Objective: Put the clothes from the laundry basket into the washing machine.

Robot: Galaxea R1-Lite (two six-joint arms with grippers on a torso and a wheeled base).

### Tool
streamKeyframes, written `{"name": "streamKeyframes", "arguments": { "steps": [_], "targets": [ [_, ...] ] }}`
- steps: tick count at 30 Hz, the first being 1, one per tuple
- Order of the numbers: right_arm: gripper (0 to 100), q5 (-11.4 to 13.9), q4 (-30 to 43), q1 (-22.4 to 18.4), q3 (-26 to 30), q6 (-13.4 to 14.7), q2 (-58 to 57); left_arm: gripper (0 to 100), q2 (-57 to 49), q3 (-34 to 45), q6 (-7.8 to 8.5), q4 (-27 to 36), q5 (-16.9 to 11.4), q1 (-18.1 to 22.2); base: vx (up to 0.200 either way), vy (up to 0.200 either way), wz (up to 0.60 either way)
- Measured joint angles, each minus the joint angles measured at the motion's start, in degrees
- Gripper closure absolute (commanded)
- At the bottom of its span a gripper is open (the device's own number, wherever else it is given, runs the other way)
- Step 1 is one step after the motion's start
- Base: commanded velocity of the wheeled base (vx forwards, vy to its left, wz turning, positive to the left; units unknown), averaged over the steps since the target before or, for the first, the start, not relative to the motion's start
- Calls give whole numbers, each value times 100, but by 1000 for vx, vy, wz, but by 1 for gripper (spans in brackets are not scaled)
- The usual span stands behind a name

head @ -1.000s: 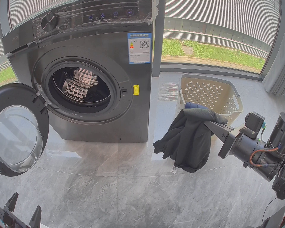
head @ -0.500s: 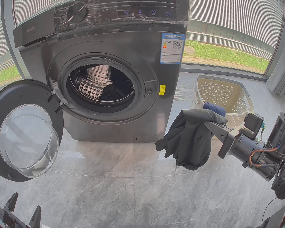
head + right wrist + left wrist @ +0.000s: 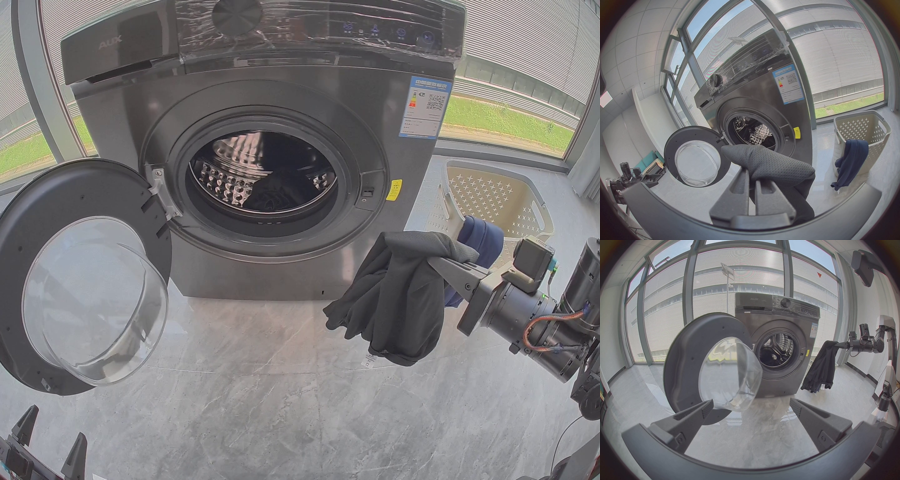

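Observation:
My right gripper (image 3: 445, 265) is shut on a dark grey garment (image 3: 397, 294) that hangs above the floor, right of the washing machine (image 3: 269, 81) and in front of the beige laundry basket (image 3: 500, 190). The same garment (image 3: 775, 165) drapes over the shut fingers (image 3: 756, 200) in the right wrist view. A blue garment (image 3: 478, 240) hangs over the basket's front rim. The machine's round door (image 3: 81, 275) stands swung open to the left, and dark cloth lies inside the drum (image 3: 262, 178). My left gripper (image 3: 750, 415) is open and low at the near left, facing the door (image 3: 709, 362).
Grey marble floor (image 3: 262, 387) spreads in front of the machine. Tall windows (image 3: 519, 75) run behind the machine and basket. The open door juts out over the floor at the left.
The head view has swung so that the machine and basket sit further right in the picture. The right gripper still holds the dark garment at the same spot in the view.

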Motion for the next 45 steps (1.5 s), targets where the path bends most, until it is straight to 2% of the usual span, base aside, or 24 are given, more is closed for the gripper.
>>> {"name": "streamKeyframes", "arguments": {
  "steps": [10,20,25,28,30,35,42,45],
  "targets": [
    [100,10,-6,0,-30,2,55,0,2,0,-4,1,1,0,0,0,0],
    [100,10,-4,0,168,69,63,0,-2,0,-9,0,1,20,0,0,0],
    [100,0,-6,17,268,180,68,0,-4,0,29,-35,-2,33,0,0,0],
    [100,0,-13,141,265,360,138,0,-4,0,45,-45,-5,38,0,0,0],
    [100,-9,-83,262,179,556,223,0,-4,0,100,-54,-7,39,0,0,0],
    [100,-52,-438,535,-149,850,473,0,-4,0,201,-65,-10,49,0,0,0],
    [100,-11,-972,675,-603,931,981,0,-4,0,363,-76,-32,60,0,0,0],
    [100,-6,-1191,679,-772,929,1215,0,-4,0,382,-89,-51,63,0,0,0]
  ]
}}
